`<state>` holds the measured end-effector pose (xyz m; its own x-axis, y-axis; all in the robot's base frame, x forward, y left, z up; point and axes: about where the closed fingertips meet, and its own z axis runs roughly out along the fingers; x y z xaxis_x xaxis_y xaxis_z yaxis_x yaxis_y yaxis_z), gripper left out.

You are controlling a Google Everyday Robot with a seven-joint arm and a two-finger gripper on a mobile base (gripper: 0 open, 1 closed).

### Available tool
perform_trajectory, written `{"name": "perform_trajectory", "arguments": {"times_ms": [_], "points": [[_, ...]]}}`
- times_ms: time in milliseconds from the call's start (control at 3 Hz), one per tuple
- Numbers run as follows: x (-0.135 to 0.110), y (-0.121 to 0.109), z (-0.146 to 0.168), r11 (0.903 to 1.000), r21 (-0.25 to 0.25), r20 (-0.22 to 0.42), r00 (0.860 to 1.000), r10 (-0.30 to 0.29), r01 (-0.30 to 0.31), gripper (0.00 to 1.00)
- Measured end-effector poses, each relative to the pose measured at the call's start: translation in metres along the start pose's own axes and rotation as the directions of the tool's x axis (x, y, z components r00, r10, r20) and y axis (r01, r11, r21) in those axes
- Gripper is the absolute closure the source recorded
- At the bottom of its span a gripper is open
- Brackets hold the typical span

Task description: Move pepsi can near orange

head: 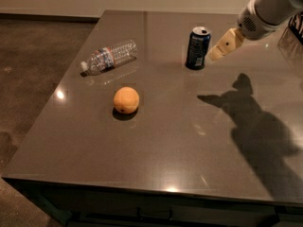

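The pepsi can (197, 48), dark blue with a silver top, stands upright on the grey table (165, 141) toward the back. The orange (126, 100) sits to its front left, well apart from it. My gripper (218, 50) comes in from the upper right, above the table, its tan fingers just right of the can and close to it. It holds nothing.
A clear plastic water bottle (109, 56) lies on its side at the back left of the table. The arm's shadow (255, 122) falls across the right side. The table's left and front edges drop to a concrete floor (28, 79).
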<state>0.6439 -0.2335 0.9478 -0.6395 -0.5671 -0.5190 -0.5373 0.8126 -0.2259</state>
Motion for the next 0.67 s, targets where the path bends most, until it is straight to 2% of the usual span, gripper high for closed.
{"name": "perform_trajectory", "arguments": {"times_ms": [667], "points": [[-0.025, -0.008, 0.039, 0.9966, -0.039, 0.075, 0.994, 0.075, -0.072, 0.0]]}}
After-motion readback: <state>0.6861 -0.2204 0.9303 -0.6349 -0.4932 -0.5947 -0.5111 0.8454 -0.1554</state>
